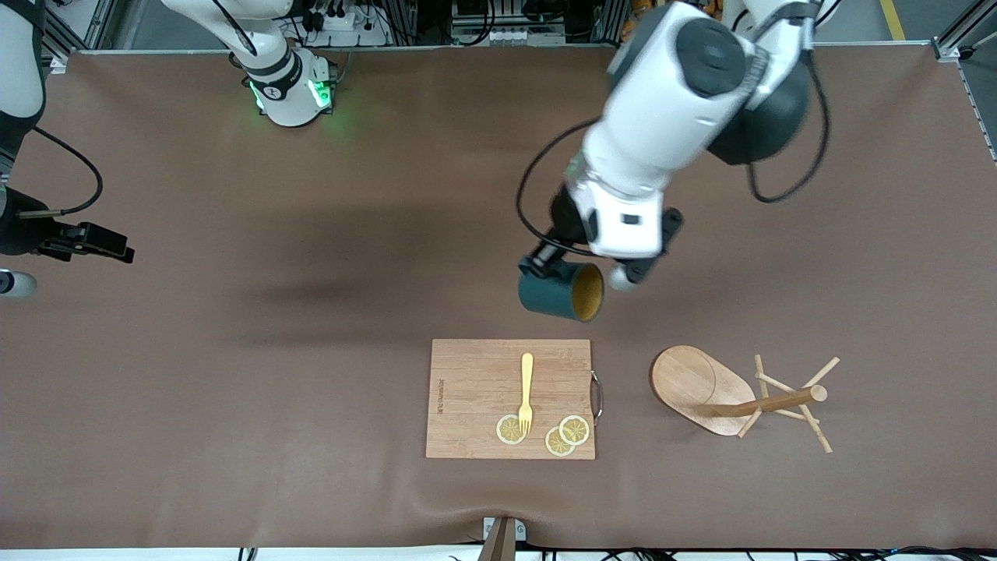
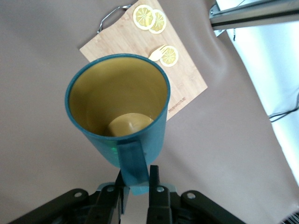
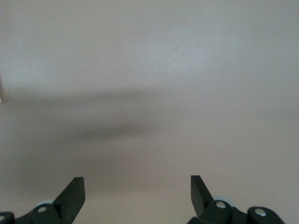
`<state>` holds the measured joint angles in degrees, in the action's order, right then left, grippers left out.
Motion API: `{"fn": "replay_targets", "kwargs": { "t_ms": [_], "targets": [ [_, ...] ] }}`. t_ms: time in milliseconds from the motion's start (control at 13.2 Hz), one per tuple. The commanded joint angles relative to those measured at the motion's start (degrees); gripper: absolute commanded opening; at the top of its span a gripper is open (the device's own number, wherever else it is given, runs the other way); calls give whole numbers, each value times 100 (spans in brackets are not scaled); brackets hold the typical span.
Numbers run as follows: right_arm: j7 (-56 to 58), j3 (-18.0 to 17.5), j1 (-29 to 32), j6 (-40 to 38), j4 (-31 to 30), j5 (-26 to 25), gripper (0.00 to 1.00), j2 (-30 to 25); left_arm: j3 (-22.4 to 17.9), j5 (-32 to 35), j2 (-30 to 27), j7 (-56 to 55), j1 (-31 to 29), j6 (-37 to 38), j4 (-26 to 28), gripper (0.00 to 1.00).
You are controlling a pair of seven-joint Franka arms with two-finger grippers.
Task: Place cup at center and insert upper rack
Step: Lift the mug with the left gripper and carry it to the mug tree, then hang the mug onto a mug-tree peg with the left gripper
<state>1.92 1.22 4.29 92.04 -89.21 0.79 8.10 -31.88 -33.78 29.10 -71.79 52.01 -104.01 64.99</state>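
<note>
a: where do we find the cup (image 1: 559, 291) right now?

b: we see it up in the air, held by the left gripper (image 1: 545, 265) over the bare brown table (image 1: 311, 234), just off the edge of the cutting board (image 1: 475, 389) that faces the robot bases. it hangs tipped on its side in the front view, with its tan-yellow inside showing.

a: and how do we read the grip?

b: in the left wrist view the left gripper (image 2: 136, 186) has its fingers (image 2: 156, 191) pinched on the cup's (image 2: 119, 116) small handle, so it is grasping the cup. the cutting board (image 2: 187, 79) lies below it in that view, with lemon slices (image 2: 149, 18) and a fork (image 2: 158, 53) on it.

a: what do we make of the upper rack (image 1: 740, 397)?

b: it stands upright on the table beside the cutting board, toward the left arm's end of the table. its oval base rests flat, its pole stands up from the base, and the pegs cross at the pole's free end. nothing touches it.

a: what sits on the cutting board in the front view?

b: a yellow fork (image 1: 526, 389) and three lemon slices (image 1: 557, 432), the fork's tines touching one slice.

a: and the right gripper (image 1: 93, 241)?

b: it waits well apart from the cutting board, at the right arm's end of the table. in the right wrist view the right gripper (image 3: 138, 193) has its fingers (image 3: 74, 193) spread wide with only bare table between them.
</note>
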Motion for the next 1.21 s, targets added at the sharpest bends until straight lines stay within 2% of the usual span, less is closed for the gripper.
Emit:
{"fn": "replay_targets", "kwargs": {
  "t_ms": [0,303,454,606,909,1136],
  "targets": [
    [-349,-86,89,-299,-9,-9,100,-54,112,-732,-562,961,-558,-102,689,0],
    [-526,-104,80,-520,9,17,100,-54,252,-1901,-827,2018,-1437,-41,1252,0],
    [-526,-104,72,-555,9,26,100,-54,611,-2561,-836,2255,-2069,-32,1384,0],
    [-526,-104,71,-564,9,26,100,-36,1006,-2931,-792,2449,-2693,55,1403,0],
    [-526,-104,54,-564,18,35,100,-19,2175,-3863,-467,2792,-4336,565,1403,0],
    [-526,-104,45,-556,44,35,100,-10,2415,-4101,-212,3459,-4884,1109,1403,0]
  ]
}}
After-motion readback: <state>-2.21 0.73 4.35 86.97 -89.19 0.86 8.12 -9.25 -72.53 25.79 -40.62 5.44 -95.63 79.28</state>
